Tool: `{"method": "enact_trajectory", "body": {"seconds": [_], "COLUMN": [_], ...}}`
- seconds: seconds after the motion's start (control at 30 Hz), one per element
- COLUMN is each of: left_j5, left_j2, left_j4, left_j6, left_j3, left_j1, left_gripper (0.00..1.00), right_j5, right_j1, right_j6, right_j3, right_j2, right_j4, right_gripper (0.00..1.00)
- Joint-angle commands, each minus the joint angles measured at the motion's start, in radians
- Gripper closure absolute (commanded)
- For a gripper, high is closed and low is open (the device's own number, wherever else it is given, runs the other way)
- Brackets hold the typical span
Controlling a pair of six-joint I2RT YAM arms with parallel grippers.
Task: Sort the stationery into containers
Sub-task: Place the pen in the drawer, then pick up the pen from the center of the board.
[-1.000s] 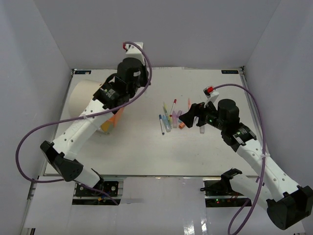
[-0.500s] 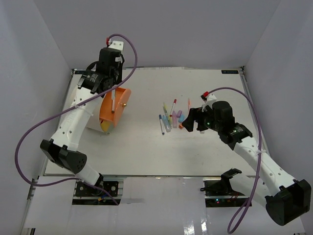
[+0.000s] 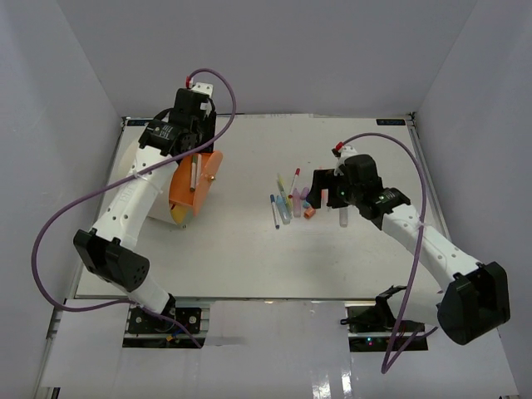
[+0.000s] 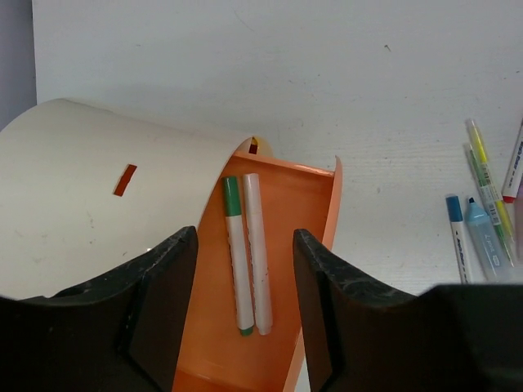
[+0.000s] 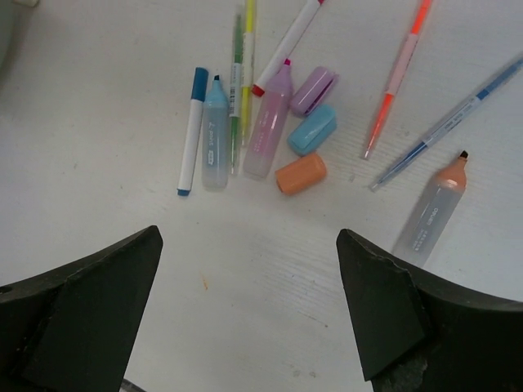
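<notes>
The container, a cream cylinder [image 4: 106, 212] [image 3: 141, 170], lies on its side at the left with an orange drawer [image 4: 306, 212] [image 3: 198, 184] standing open. Inside the drawer a green-capped pen [image 4: 237, 261] and a white pen [image 4: 257, 253] lie side by side. My left gripper [image 4: 243, 237] [image 3: 184, 141] hovers over that drawer, open and holding nothing. The remaining stationery [image 3: 293, 199] lies mid-table: a blue-capped pen [image 5: 193, 131], a pale blue highlighter [image 5: 215, 135], a pink highlighter [image 5: 268, 122], and purple [image 5: 314, 90], blue [image 5: 311, 129] and orange [image 5: 301, 173] blocks. My right gripper [image 5: 247, 237] [image 3: 322, 193] hangs wide open just near of them, touching nothing.
To the right of the blocks lie an orange pen [image 5: 399, 77], a thin blue pen [image 5: 449, 122] and an orange-tipped highlighter [image 5: 431, 214]. A red-capped pen [image 5: 286, 45] and green and yellow pens [image 5: 241, 82] lie at the far side. White walls enclose the table.
My left arm swung back towards the far left over the container, and its jaws have opened. My right gripper moved a little farther and leftward, closer to the stationery pile.
</notes>
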Motion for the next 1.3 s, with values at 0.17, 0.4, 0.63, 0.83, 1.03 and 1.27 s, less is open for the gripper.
{"method": "enact_trajectory", "body": {"seconds": [0.17,0.4,0.63,0.83,1.03,1.27], "left_j5": [0.056,0.124,0.153,0.17,0.179,0.173], "left_j2": [-0.191,-0.482,-0.699,-0.791,-0.829,-0.834], "left_j4": [0.07,0.215,0.213,0.158,0.14,0.133], "left_j6": [-0.05,-0.11,-0.136,-0.162,-0.176,-0.172], "left_j3": [-0.035,-0.25,-0.429,-0.495,-0.526,-0.518], "left_j1": [0.005,0.005,0.005,0.005,0.005,0.005], "left_gripper": [0.07,0.02,0.02,0.02,0.02,0.02], "right_j5": [0.221,0.259,0.313,0.38,0.396,0.4], "right_j1": [-0.002,0.007,0.059,0.087,0.09,0.092], "right_j6": [0.031,0.093,0.142,0.218,0.258,0.269], "right_j3": [0.245,0.451,0.629,0.733,0.79,0.824], "right_j2": [0.249,0.488,0.717,0.853,0.962,1.024], "right_j4": [-0.051,-0.103,-0.145,-0.166,-0.168,-0.166], "right_gripper": [0.02,0.16,0.27,0.35,0.43,0.5]}}
